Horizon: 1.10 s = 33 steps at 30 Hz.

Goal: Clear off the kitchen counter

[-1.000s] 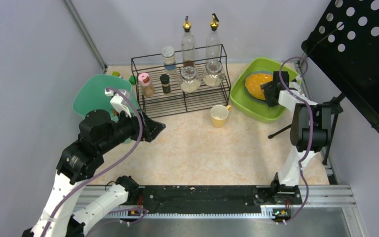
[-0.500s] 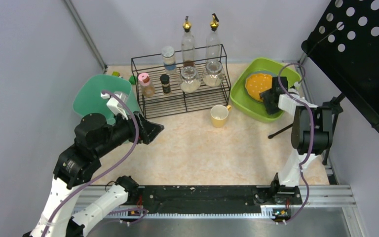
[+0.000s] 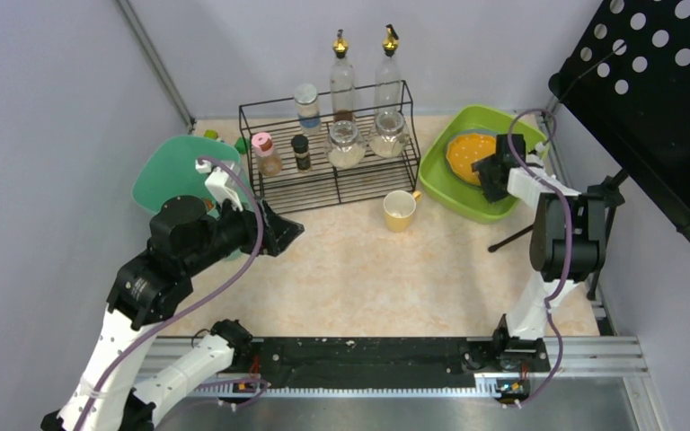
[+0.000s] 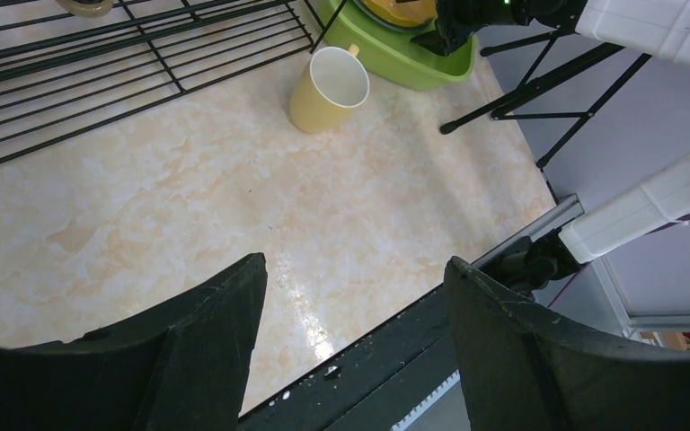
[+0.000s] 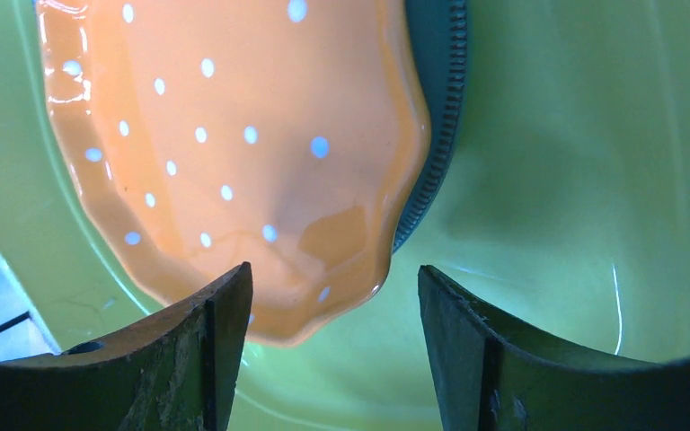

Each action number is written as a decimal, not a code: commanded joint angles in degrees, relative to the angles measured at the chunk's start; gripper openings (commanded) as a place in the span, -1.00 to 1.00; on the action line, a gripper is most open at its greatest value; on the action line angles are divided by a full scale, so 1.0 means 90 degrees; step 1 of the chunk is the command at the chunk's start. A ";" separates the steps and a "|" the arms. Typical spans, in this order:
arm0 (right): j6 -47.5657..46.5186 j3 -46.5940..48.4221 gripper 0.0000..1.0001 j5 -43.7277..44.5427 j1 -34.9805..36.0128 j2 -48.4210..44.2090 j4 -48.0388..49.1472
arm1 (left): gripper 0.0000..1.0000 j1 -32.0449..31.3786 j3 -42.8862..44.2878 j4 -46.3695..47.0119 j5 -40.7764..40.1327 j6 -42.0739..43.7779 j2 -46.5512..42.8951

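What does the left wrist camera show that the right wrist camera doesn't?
Only the left wrist view: the yellow mug upright on the kitchen counter, and the wire rack. Only the right wrist view: a dark ridged edge showing at the orange plate. Both: the green tub and that plate.

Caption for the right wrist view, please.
Open right gripper hovers above an orange plate lying in the lime-green tub.
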 commanded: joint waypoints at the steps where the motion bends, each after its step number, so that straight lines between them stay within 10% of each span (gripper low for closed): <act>1: -0.0241 0.0188 0.35 -0.0193 -0.0030 -0.0620 -0.0042 | 0.54 0.0020 -0.0009 0.0252 0.0105 0.0014 0.0092; 15: -0.1579 -0.0265 0.38 -0.0519 0.0242 -0.2542 -0.0243 | 0.81 0.0020 -0.0147 0.0264 0.0036 0.0069 0.0060; 33: -0.2321 -0.1565 0.36 -0.0919 0.2559 -0.3866 -0.0239 | 0.98 0.0013 -0.0699 0.0526 0.0118 -0.0077 0.0127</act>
